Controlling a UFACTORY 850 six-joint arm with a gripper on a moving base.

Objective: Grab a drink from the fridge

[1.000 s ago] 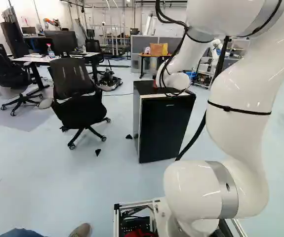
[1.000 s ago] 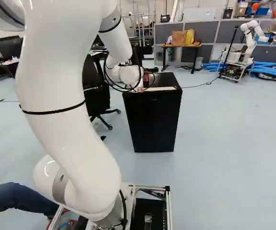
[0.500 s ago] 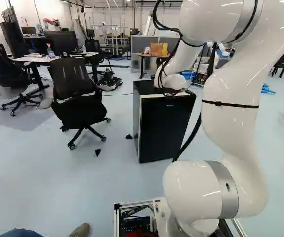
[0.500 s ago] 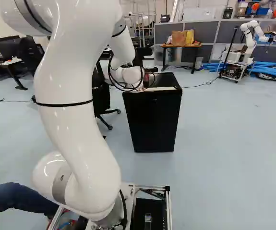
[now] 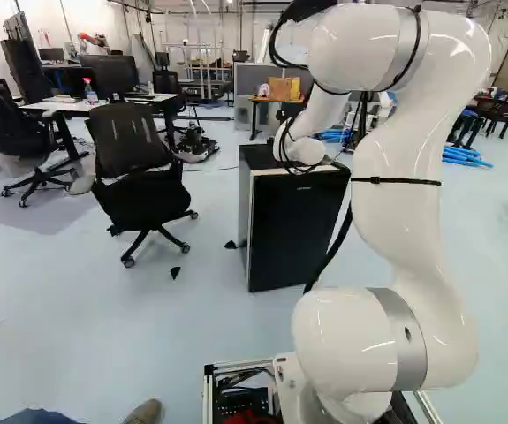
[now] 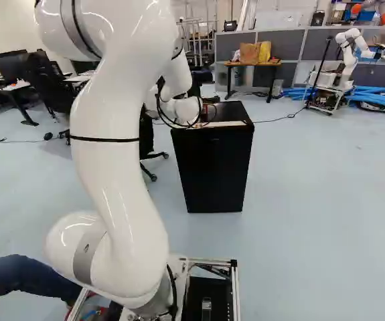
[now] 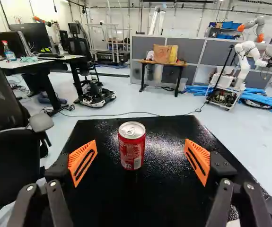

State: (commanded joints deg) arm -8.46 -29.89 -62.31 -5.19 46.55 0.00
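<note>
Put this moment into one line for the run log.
pincer: open, facing can | red can: upright on fridge top, ungripped | fridge door: shut | drink grab: not yet done

the black fridge (image 5: 293, 230) stood on the pale blue floor (image 6: 299, 200). its top was flat and shiny. a red can (image 7: 132, 153) stood upright on the top, closer to the near edge. a pale strip (image 6: 229, 124) lay along the near edge. on the floor beside the fridge were a black chair (image 5: 139, 168) on wheels and two little black bits (image 5: 175, 272). a thin dark cord (image 7: 126, 113) ran behind it, and blue tubes (image 6: 379, 97) lay farther back.
</note>
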